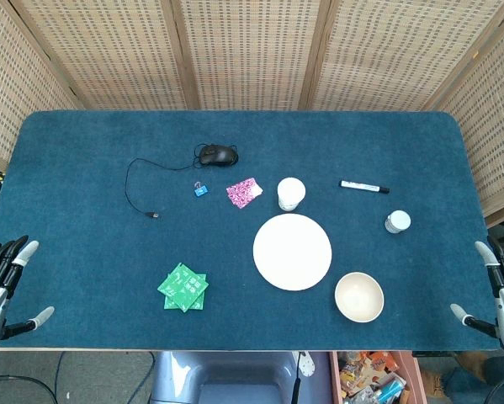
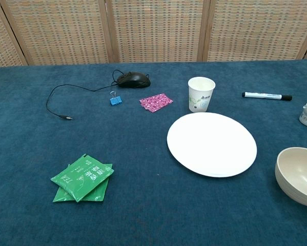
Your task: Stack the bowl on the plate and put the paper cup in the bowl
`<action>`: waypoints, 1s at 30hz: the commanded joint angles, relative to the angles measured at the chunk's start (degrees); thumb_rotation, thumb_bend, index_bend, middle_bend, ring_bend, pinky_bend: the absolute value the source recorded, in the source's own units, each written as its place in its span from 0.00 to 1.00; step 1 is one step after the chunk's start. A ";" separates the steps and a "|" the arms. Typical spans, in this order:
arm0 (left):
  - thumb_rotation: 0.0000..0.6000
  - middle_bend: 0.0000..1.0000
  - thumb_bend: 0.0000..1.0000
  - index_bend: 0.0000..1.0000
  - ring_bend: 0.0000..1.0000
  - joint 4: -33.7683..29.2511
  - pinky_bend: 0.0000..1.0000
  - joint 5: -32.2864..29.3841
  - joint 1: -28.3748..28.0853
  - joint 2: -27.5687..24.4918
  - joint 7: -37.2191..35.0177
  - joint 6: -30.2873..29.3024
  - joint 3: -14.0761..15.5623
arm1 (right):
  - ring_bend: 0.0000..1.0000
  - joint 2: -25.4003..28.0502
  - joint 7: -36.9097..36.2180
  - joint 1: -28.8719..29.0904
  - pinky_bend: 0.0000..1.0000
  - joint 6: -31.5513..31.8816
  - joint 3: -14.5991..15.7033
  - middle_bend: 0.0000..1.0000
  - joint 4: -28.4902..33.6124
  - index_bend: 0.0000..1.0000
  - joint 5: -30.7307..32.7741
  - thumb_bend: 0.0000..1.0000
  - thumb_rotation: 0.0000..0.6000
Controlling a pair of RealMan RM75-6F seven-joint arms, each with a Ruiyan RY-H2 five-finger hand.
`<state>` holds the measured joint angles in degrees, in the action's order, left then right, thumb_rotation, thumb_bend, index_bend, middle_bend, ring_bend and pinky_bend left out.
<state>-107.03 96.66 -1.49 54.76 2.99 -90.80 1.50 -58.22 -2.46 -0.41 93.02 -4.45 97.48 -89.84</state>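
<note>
Nearest, at the desk (image 1: 83, 151) corners: left hand (image 1: 1, 282) and right hand (image 1: 497, 295), fingers spread, holding nothing — both cut off by frame edges. Bowl (image 1: 358, 296) lay nearest the right hand, just beside plate (image 1: 292, 252); paper cup (image 1: 291, 194) stood just beyond — chest view clipped the bowl.

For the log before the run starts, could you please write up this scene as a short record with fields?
plate: white plate, bare, mid-table
bowl: beige bowl, upright, on the cloth beside the plate, nearer the right hand
cup: paper cup, upright, just behind the plate
left hand: left hand at the table's edge, fingers apart, holding nothing
right hand: right hand at the opposite edge, fingers apart, holding nothing
task state: nothing stacked on the plate
other items: mouse, marker, green packets
</note>
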 commanded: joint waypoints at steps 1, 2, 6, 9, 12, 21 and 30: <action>1.00 0.00 0.00 0.00 0.00 0.01 0.00 -0.07 -0.01 -0.07 -0.18 0.04 -0.02 | 0.00 0.00 0.07 -0.02 0.00 0.09 0.00 0.00 0.02 0.00 -0.07 0.00 1.00; 1.00 0.00 0.00 0.00 0.00 0.00 0.00 -0.13 -0.04 -0.10 -0.24 0.09 -0.05 | 0.00 0.00 0.11 -0.02 0.00 0.10 0.00 0.00 0.05 0.00 -0.09 0.00 1.00; 1.00 0.00 0.00 0.00 0.00 -0.01 0.00 -0.43 -0.14 -0.19 -0.31 0.45 -0.05 | 0.00 -0.03 0.28 0.17 0.00 -0.16 0.16 0.00 -0.01 0.00 -0.51 0.00 1.00; 1.00 0.00 0.00 0.00 0.00 -0.23 0.00 -0.35 -0.18 -0.25 -0.34 0.48 -0.06 | 0.00 -0.06 0.57 0.95 0.00 -1.30 0.75 0.00 -0.55 0.00 -2.03 0.00 1.00; 1.00 0.00 0.00 0.00 0.00 -0.19 0.00 -0.37 -0.21 -0.18 -0.18 0.43 -0.17 | 0.00 -0.43 1.47 2.81 0.00 -3.74 2.00 0.00 -2.42 0.00 -5.66 0.00 1.00; 1.00 0.00 0.00 0.00 0.00 -1.13 0.00 -3.26 -1.18 0.39 1.80 2.65 -1.10 | 0.00 -5.38 -4.28 13.26 0.00 -13.60 8.61 0.00 -14.70 0.14 -24.08 0.00 1.00; 1.00 0.00 0.00 0.00 0.00 -1.18 0.00 -5.98 -1.49 0.28 1.46 3.55 -1.88 | 0.00 -13.56 -5.93 17.97 0.00 -16.22 10.49 0.00 -24.48 0.20 -28.53 0.00 1.00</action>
<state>-108.24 90.85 -2.92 55.07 4.49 -87.37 -0.28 -70.67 -7.93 16.63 77.69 5.39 74.11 -117.69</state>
